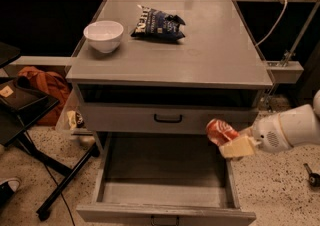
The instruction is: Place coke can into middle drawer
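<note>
Over the drawer's right wall: can in the grip, not yet set down.
At about 4 o'clock in the view, the gripper [229,140] is clamped on the coke can [219,130], which hangs tilted in the air just above the right side wall of the middle drawer [160,186]. That drawer, at 6 o'clock, stands pulled out with nothing on its grey floor, so opening and pick-up look done. What seems left: carry the can toward 6 o'clock over the drawer's floor, lower it, release, and pull clear. The upper drawer front [125,118] is shut; the bowl [103,35] and chip bag [157,21] sit on the cabinet top [215,55] at 11 and 12 o'clock.
</note>
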### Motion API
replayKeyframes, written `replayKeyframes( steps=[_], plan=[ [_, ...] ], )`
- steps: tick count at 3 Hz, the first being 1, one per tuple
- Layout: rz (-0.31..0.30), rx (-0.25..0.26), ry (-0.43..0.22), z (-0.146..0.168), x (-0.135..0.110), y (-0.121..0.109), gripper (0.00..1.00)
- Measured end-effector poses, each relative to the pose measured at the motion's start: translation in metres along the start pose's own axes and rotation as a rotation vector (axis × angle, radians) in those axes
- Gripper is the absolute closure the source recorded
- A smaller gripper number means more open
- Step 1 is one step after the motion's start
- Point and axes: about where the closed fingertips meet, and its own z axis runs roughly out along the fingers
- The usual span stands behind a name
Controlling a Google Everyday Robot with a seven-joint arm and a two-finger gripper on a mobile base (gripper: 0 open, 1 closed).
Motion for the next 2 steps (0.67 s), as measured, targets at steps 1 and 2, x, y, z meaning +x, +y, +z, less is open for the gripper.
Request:
replayKeyframes(
  steps=[1,2],
  plan=[
    [0.043,-0.008,0.011,0.0046,0.0028,0.0025,1.0],
    [0.032,-0.017,0.007,0.0097,-0.0015,0.0062,1.0]
  ],
)
